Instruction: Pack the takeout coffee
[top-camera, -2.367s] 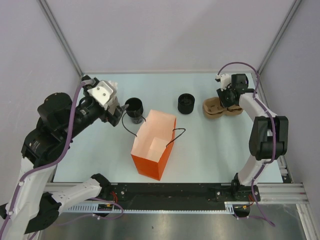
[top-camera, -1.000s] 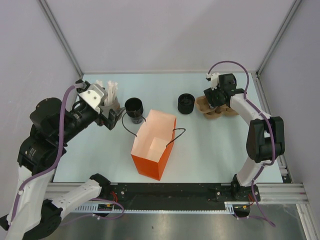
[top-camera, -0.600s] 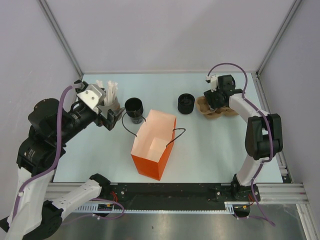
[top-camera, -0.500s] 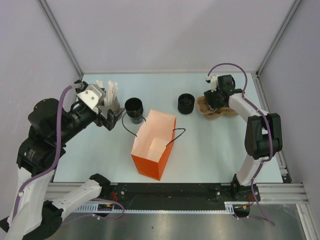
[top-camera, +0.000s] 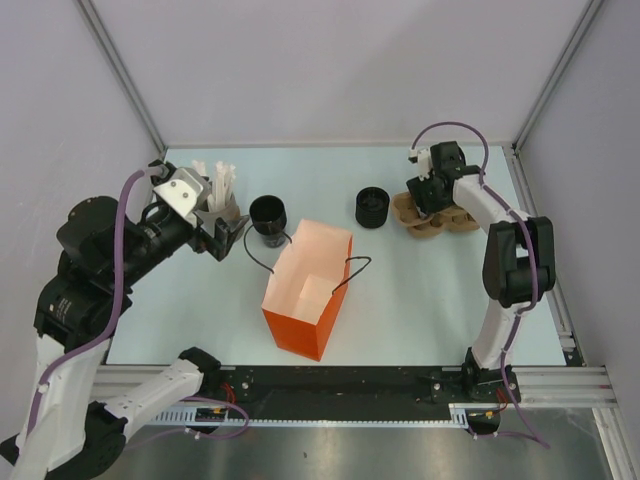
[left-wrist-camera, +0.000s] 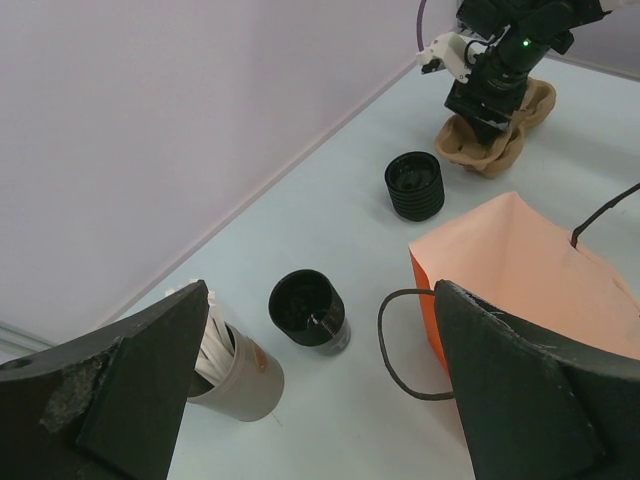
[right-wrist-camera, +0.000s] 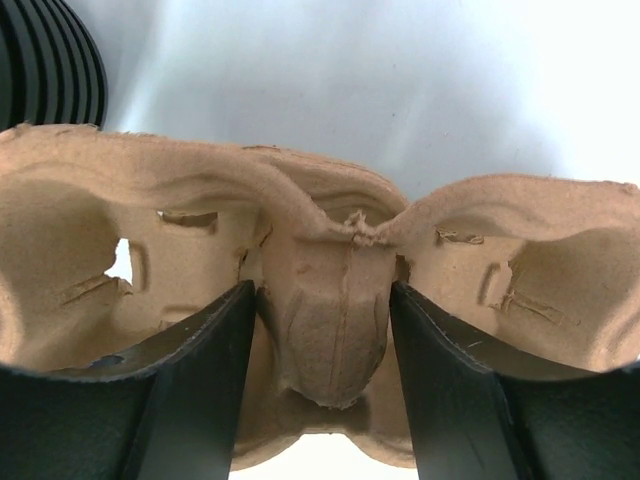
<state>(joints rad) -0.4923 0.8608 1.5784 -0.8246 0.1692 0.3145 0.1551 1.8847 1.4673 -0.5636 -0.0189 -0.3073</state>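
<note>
Two R claw (right-wrist-camera: 322, 300) fingers (right-wrist-camera: 195, 385) flank carrier (right-wrist-camera: 330, 225) post (L claw (left-wrist-camera: 318, 290) open).

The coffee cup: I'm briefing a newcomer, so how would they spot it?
Find the orange paper bag mid-table. Beyond its far left corner, left of the brown pulp carrier, stands the takeout coffee. Unlike the stack of black lids further right, it's an open black cup.
</note>
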